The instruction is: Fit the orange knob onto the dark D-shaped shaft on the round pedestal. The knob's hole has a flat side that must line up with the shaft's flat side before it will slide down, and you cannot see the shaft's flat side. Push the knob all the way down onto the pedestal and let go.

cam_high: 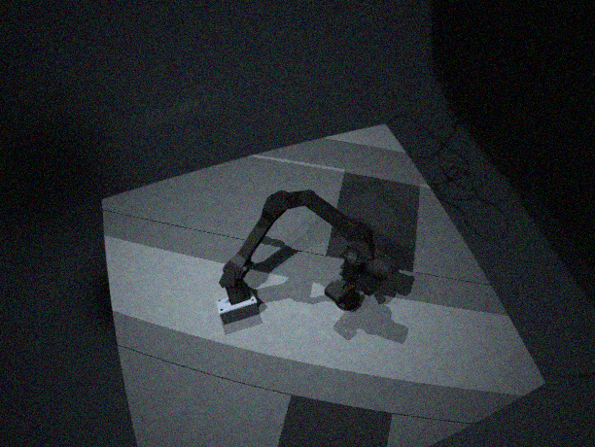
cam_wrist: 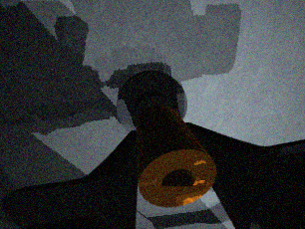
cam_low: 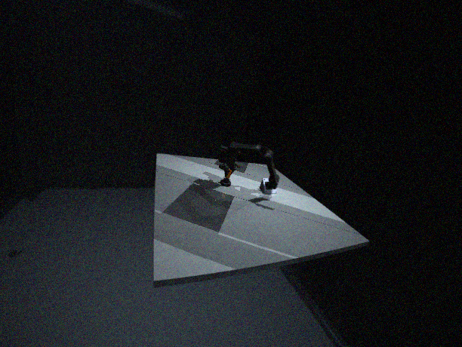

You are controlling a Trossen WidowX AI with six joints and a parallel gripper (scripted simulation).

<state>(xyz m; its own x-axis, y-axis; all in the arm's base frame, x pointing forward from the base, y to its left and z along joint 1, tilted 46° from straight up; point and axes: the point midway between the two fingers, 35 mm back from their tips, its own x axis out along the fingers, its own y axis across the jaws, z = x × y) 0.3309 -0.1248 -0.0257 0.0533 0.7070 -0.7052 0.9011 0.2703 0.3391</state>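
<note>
So the jaws (cam_high: pixel 351 288) (cam_low: pixel 227 173) were clamped on the orange knob (cam_low: pixel 229 173) (cam_wrist: pixel 177 178), one dark finger on either side of it in the wrist view. That view showed the knob's near end pretty nicely, with a D-shaped hole in it, flat edge and all. The far end pointed at the round pedestal (cam_high: pixel 347 297) (cam_low: pixel 225 182) (cam_wrist: pixel 152 90), which sat on the counter (cam_high: pixel 292 350) (cam_low: pixel 260 222) (cam_wrist: pixel 269 100). Couldn't tell if the knob was touching it or how far down it was, tbh, and the shaft was hidden. The arm (cam_high: pixel 311 199) (cam_low: pixel 247 148) arched over from a pale base plate (cam_high: pixel 251 300) (cam_low: pixel 265 180), and everything looked super dim, with shadows across the counter.
</note>
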